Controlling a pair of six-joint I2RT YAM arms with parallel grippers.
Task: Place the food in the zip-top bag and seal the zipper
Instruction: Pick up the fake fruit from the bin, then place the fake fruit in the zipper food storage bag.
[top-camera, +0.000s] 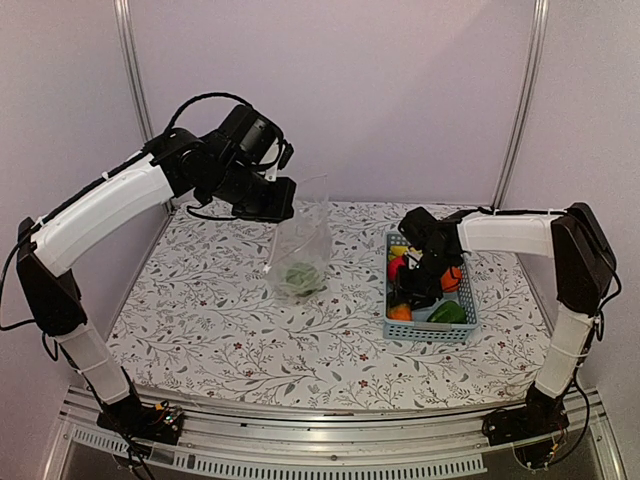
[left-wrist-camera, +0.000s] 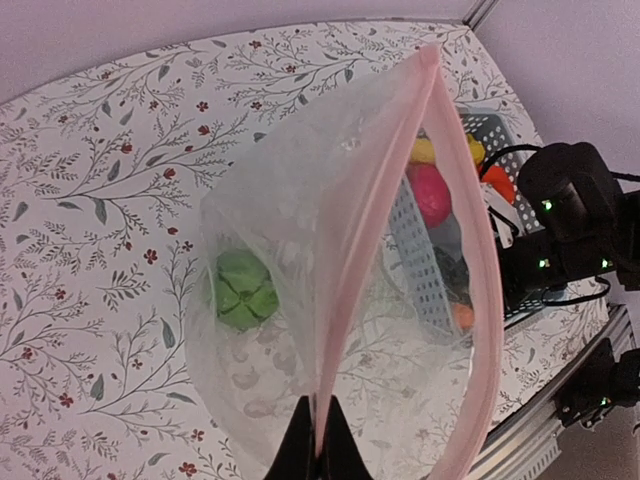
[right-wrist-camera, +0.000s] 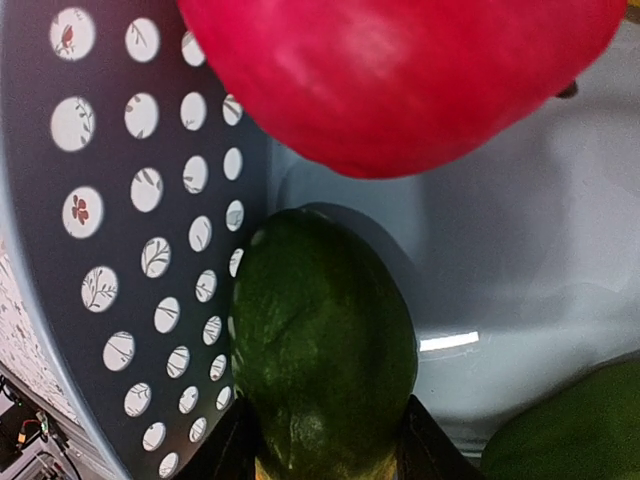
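- The left pincer (left-wrist-camera: 320, 448) is pressed together on the zip-top bag (left-wrist-camera: 290, 200). It pinches one strip of the pink zipper (left-wrist-camera: 376, 230), partway along the mouth.
- The bag hangs straight below this pincer, with its lower end down at the flowered table (top-camera: 220, 320).
- Ahead of the left pincer the mouth gapes open. One zipper strip runs from the fingers, the other clear of them to the right, and the two meet at the far end.
- Inside the bag, below the left pincer and a little to its left in the wrist view, lies one light green ridged piece (left-wrist-camera: 243, 290).
- The right pincer (right-wrist-camera: 328, 440) is well apart from the left one, lowered into the blue basket (right-wrist-camera: 150, 200).
- The right pincer is clamped on a dark green oval piece (right-wrist-camera: 325, 340), one finger against each flank. The piece sits low in the basket, beside the perforated wall.
- Just past the right pincer's tips, beyond the dark green piece, a red piece (right-wrist-camera: 400, 70) fills the top of the wrist view.
- To the right pincer's lower right, a corner of a lighter green piece (right-wrist-camera: 575, 430) shows.
- From above, a yellow piece (top-camera: 398, 250) lies on the far side of the right pincer.
- An orange piece (top-camera: 452, 279) lies close on its right.
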